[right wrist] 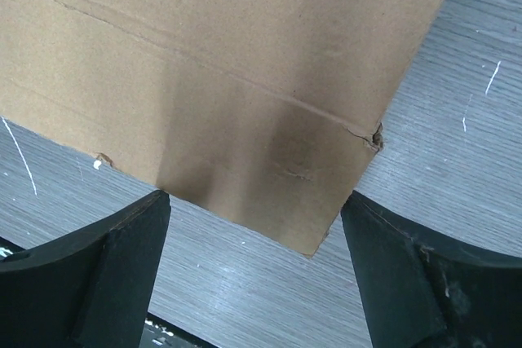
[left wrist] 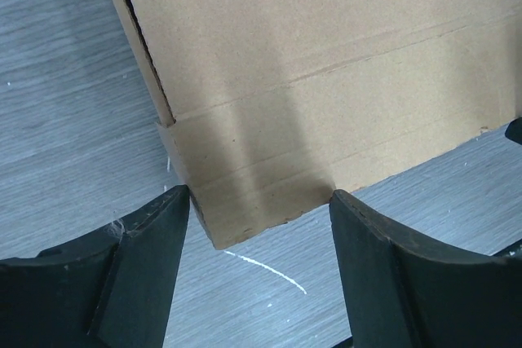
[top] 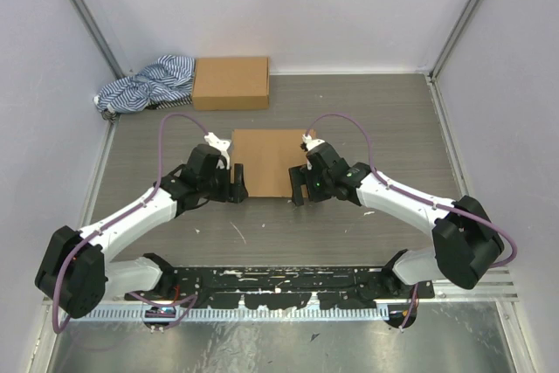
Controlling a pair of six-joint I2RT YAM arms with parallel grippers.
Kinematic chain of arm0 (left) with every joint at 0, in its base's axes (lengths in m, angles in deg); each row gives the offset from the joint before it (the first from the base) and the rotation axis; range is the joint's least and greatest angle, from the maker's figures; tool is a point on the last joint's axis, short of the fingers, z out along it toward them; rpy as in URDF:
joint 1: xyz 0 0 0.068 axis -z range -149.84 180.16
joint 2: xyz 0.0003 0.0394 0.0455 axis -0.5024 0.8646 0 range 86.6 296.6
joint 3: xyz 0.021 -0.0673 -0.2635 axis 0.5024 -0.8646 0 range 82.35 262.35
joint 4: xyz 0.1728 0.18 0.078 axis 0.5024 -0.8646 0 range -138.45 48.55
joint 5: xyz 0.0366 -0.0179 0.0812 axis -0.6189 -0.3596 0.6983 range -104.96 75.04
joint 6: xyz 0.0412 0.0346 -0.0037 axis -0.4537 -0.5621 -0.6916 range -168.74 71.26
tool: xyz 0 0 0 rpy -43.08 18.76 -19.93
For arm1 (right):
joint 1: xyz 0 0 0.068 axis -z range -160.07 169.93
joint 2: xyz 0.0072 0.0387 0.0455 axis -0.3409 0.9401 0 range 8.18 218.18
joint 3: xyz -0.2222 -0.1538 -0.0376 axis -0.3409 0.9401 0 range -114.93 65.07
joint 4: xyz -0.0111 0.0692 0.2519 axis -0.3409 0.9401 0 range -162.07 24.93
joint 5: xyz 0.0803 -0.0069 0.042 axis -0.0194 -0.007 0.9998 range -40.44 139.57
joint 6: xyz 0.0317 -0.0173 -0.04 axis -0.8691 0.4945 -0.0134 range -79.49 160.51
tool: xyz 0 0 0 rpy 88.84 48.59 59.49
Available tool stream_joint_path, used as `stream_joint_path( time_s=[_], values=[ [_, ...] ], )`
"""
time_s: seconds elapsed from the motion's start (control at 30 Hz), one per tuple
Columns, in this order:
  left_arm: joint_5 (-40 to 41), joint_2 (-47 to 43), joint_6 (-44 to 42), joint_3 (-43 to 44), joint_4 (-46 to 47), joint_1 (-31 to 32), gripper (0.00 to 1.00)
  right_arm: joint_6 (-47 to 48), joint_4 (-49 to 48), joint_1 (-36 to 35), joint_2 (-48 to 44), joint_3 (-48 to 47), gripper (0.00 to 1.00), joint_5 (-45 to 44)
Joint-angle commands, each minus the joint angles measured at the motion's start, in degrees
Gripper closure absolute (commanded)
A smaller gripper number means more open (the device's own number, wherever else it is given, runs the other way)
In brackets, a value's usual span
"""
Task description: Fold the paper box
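The paper box [top: 268,162] lies flat in the middle of the table, plain brown cardboard with fold creases. My left gripper [top: 238,186] is open at its near left corner; in the left wrist view that corner [left wrist: 245,218] sits between the two black fingers [left wrist: 139,275] without being gripped. My right gripper [top: 299,189] is open at the near right corner; in the right wrist view the corner [right wrist: 310,234] lies between the fingers [right wrist: 408,283], with a small tear [right wrist: 373,138] on the right edge.
A second compact brown box [top: 231,82] stands at the back, with a blue-and-white striped cloth [top: 147,85] to its left. White walls enclose the grey wood-grain table [top: 367,120]. White scratch marks show on the table [left wrist: 265,268].
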Motion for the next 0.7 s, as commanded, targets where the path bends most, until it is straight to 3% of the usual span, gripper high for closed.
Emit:
stream_joint_path(
  time_s=[0.0, 0.67],
  values=[
    [-1.7, 0.5, 0.6, 2.7, -2.6, 0.4, 0.24, -0.1, 0.6, -0.7, -2.3, -2.6, 0.10, 0.4],
    [-1.3, 0.3, 0.8, 7.2, -10.6, 0.5, 0.25, 0.5, 7.4, -1.0, -0.4, -7.0, 0.10, 2.9]
  ],
)
